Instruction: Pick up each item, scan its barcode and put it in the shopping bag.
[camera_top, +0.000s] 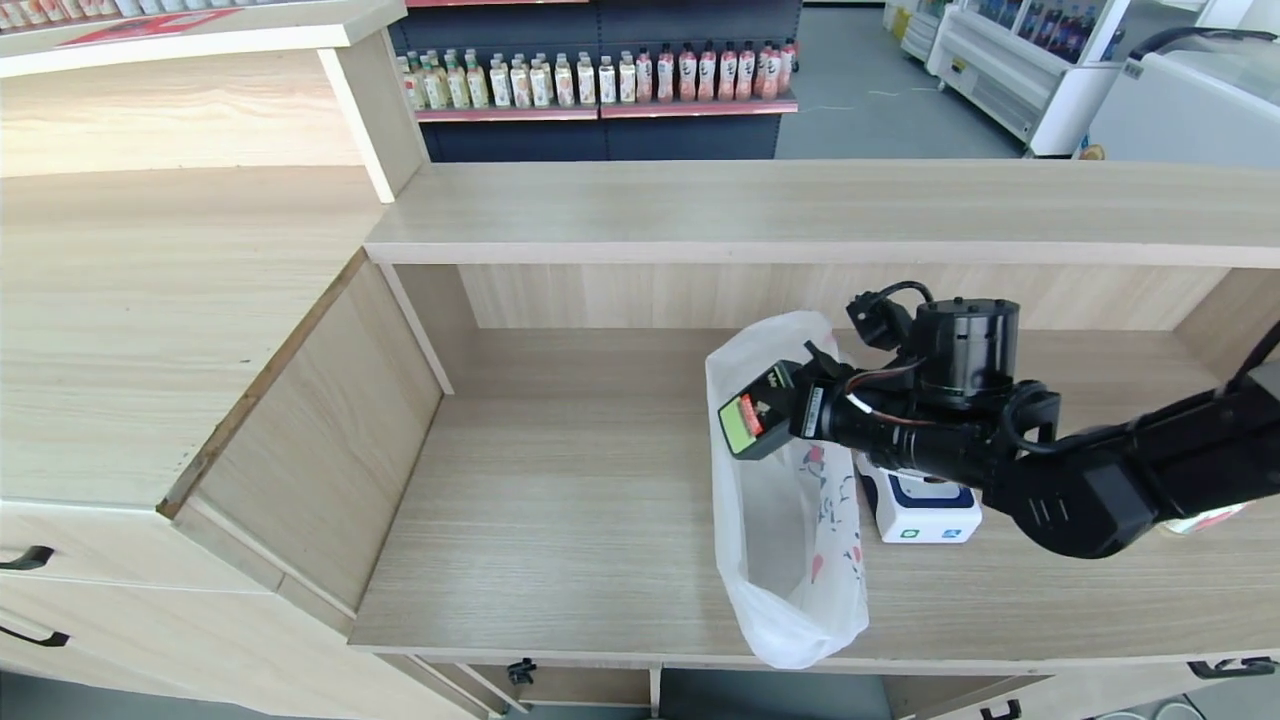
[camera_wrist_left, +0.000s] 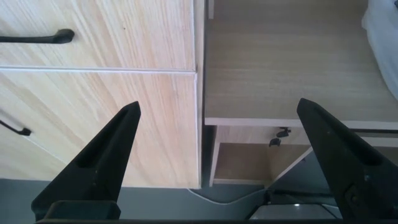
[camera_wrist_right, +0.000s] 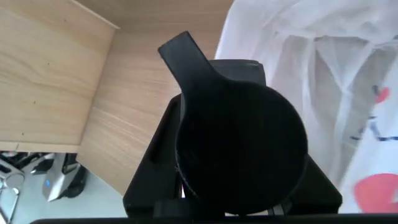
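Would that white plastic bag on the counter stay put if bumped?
Probably not: the shopping bag looks thin and see-through, so likely floppy and light. Its crumpled end lies at the counter edge, so a nudge may collapse or slide it.

The shopping bag (camera_top: 790, 560) is translucent white, printed with scattered red and dark blue marks. The box (camera_top: 752, 418) is black with a green and red label on its end face, and the scanner (camera_top: 915, 520) is white with a dark blue panel on top. The tabletop (camera_top: 560, 500) is pale, streaked wood grain.
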